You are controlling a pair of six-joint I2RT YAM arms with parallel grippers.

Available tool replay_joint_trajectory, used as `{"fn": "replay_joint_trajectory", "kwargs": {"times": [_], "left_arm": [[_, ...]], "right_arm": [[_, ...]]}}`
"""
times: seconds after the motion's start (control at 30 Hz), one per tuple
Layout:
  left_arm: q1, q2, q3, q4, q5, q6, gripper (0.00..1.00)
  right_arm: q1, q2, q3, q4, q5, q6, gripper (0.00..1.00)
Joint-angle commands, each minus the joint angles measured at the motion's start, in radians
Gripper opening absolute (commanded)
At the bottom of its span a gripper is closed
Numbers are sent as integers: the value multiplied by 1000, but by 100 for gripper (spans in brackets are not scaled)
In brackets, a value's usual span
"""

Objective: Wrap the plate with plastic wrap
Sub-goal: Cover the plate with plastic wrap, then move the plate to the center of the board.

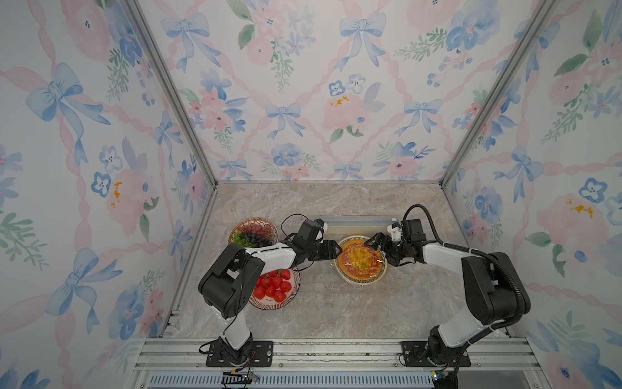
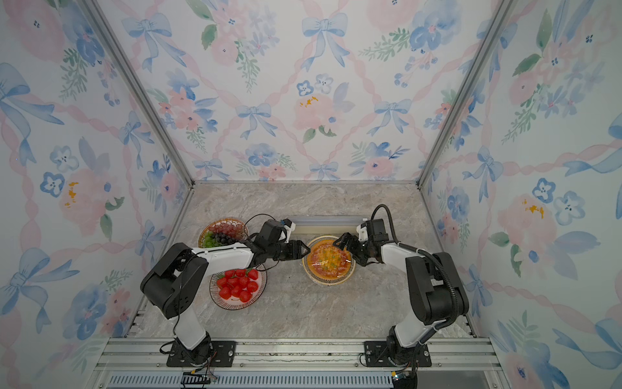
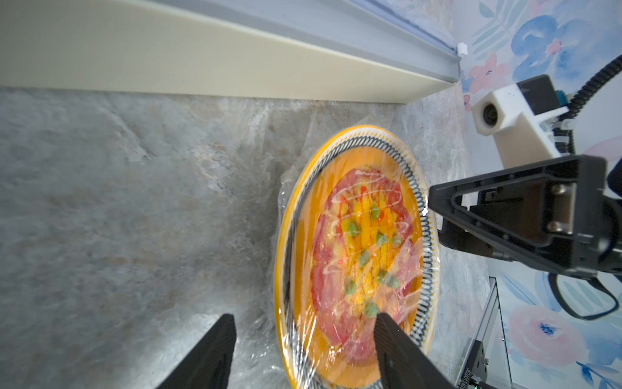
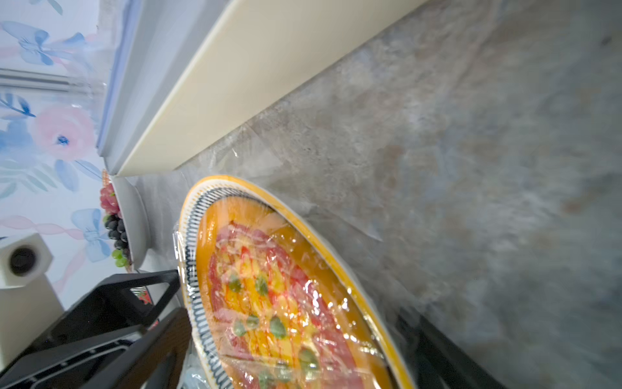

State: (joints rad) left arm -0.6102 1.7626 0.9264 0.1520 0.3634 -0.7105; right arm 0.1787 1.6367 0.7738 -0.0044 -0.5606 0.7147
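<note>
Bimanual wrapping scene. The pizza plate (image 1: 360, 260) rests on the marble table (image 1: 336, 310), covered by clear, crinkled plastic wrap (image 3: 400, 269) whose loose edges spread onto the table beside the rim. The long cream wrap box (image 1: 358, 225) lies just behind the plate. The left tool (image 1: 337, 251) sits at the plate's left rim, its jaws apart on either side of the rim, gripping nothing visible. The right tool (image 1: 374, 243) hovers over the plate's right rim, jaws wide and empty. A plate of grapes (image 1: 253, 232) and a plate of strawberries (image 1: 274, 288) stand to the left.
</note>
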Motion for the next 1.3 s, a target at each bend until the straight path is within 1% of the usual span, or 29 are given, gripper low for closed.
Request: {"fn": "replay_joint_trajectory", "kwargs": {"times": [0.0,0.07,0.13,0.3,0.37,0.47,0.67,0.9,1.03,1.1,1.2,1.27], "left_arm": [[-2,9,-23,-7,9,10,68],[-3,9,-37,-6,19,9,68],[-9,13,-47,-7,39,7,68],[-34,8,-78,-6,49,-10,70],[-46,12,-72,-6,66,-11,70],[-74,30,-44,-6,94,-13,71],[-140,72,34,-6,106,-28,71],[-228,176,169,-5,122,-38,70],[-274,247,252,-4,134,-35,70],[-289,270,285,-5,129,-32,70],[-294,262,288,-5,115,-22,71],[-288,230,262,-6,98,-11,72]], "right_arm": [[-3,0,-37,80,-53,74,97],[-26,-20,-39,54,-41,52,97],[-53,-44,-35,-14,-8,5,97],[-106,-133,-9,-233,126,-136,97],[-119,-171,-7,-272,148,-161,97],[-141,-232,-11,-310,163,-167,97],[-159,-390,1,-419,246,-188,97],[-213,-544,13,-541,279,-218,97],[-246,-591,10,-590,283,-245,97],[-245,-606,7,-602,278,-250,97],[-231,-614,8,-605,264,-247,97],[-189,-609,23,-617,303,-258,97]]}}
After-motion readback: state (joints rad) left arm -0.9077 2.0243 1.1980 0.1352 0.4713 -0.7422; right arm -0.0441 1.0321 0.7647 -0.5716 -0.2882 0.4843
